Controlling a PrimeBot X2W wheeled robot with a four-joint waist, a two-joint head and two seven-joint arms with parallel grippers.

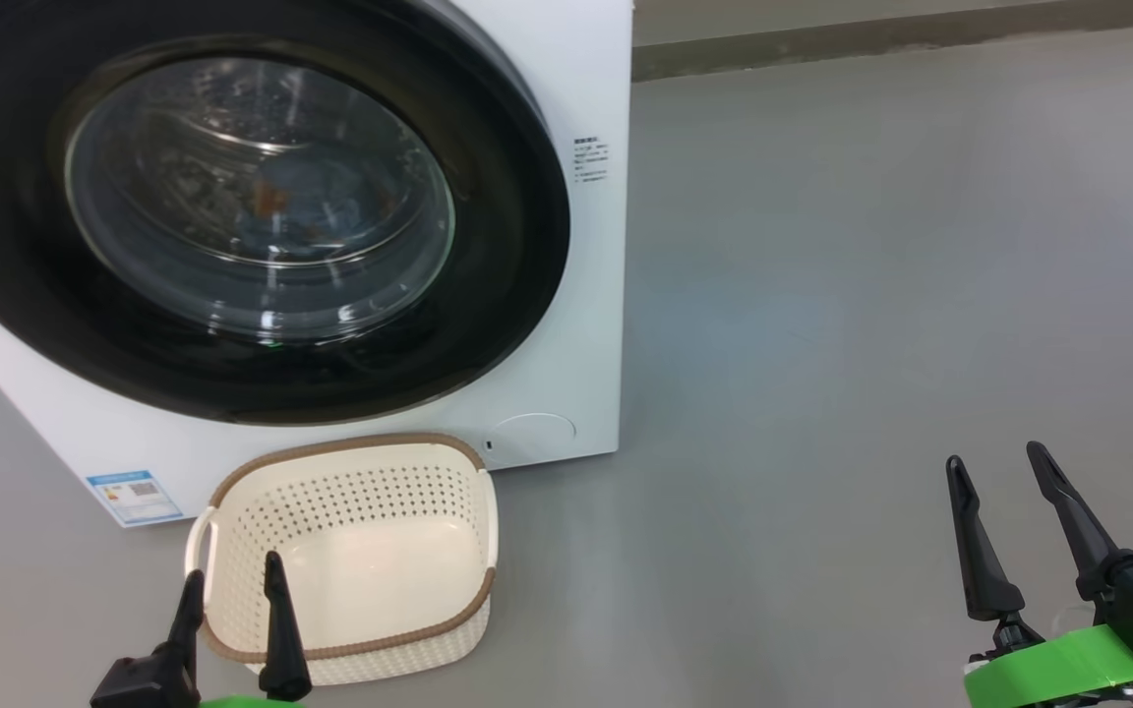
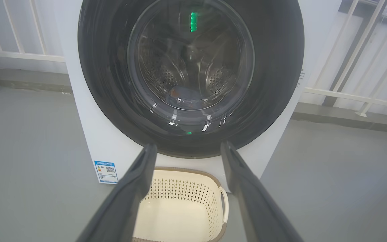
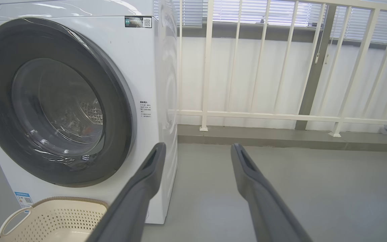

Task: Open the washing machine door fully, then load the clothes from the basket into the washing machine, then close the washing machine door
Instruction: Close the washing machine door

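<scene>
Clothes [image 1: 301,202] lie in the drum behind the shut washing machine door [image 1: 503,265], beyond the left gripper [image 1: 234,565], whose fingers stand spread over the basket's [image 1: 350,447] near rim. The right gripper [image 1: 993,454], fingers also spread and holding nothing, hangs well aside over the grey floor [image 1: 822,295].

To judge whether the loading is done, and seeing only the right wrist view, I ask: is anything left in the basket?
Observer: No. The head view shows the basket empty down to its floor.
Operator: Where is the load?
Observer: The clothes, blue with orange print, lie inside, behind the glass of the shut washing machine door.
Operator: And the other arm?
Observer: The left gripper is open, holding nothing, by the basket's near rim.
</scene>
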